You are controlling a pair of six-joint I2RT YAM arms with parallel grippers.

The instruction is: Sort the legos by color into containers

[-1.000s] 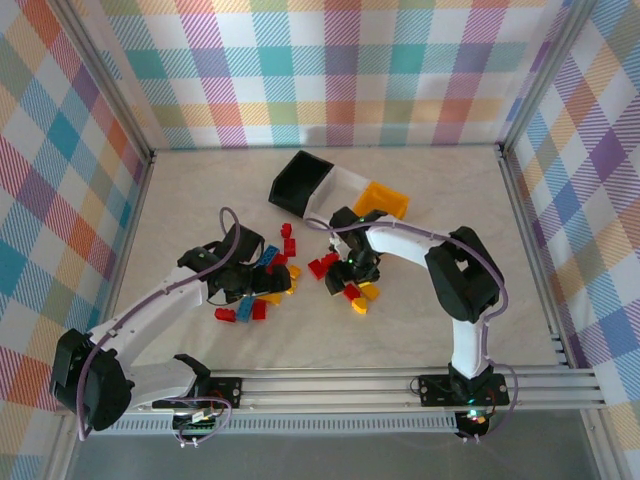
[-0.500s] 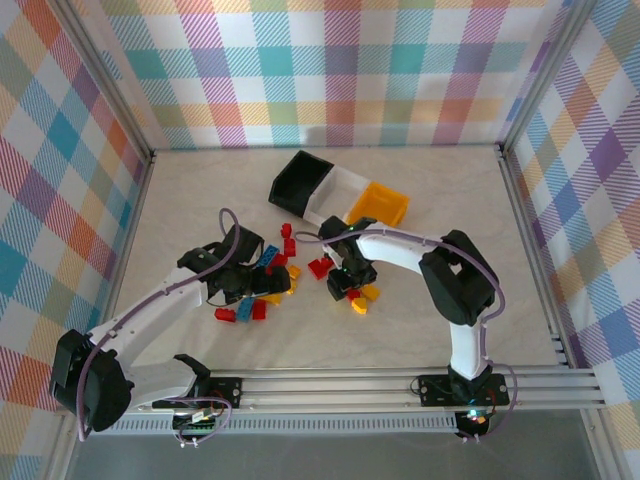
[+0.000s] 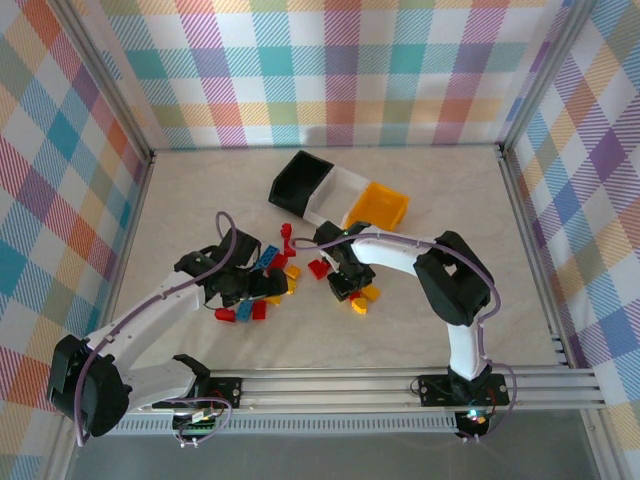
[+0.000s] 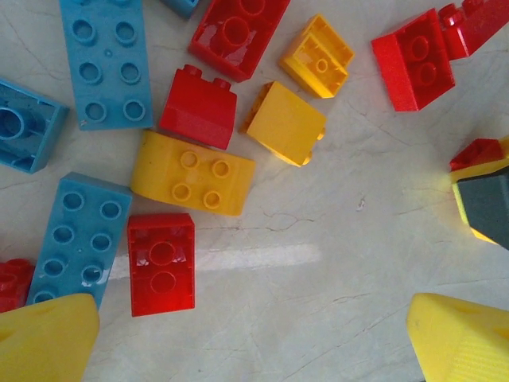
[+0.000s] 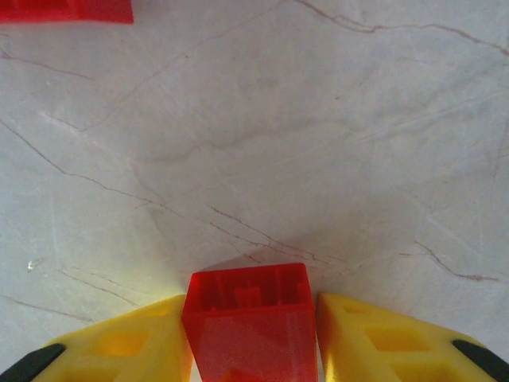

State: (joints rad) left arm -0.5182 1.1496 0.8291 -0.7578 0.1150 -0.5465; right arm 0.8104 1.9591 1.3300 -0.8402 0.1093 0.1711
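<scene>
The legos are red, yellow and blue bricks scattered mid-table [image 3: 268,262]. Three joined containers stand behind them: black [image 3: 298,183], white [image 3: 340,190] and yellow-orange [image 3: 380,205]. My left gripper [image 3: 245,288] hovers open over the left pile. In the left wrist view its yellow fingertips [image 4: 48,338] flank bare table, with a red lego [image 4: 161,263], a yellow one [image 4: 192,183] and a blue one [image 4: 79,239] just ahead. My right gripper [image 3: 347,283] sits low at the right cluster. Its yellow fingers [image 5: 127,346] press both sides of a red lego [image 5: 248,318].
Another red brick's edge [image 5: 67,9] lies ahead of the right gripper. Two yellow bricks [image 3: 365,297] lie just right of it. Aluminium rails [image 3: 520,220] and checked walls [image 3: 320,70] bound the marble table [image 3: 450,330].
The right arm slid a little left and its jaws closed in on the red lego. The left arm shifted slightly, still open over the pile.
</scene>
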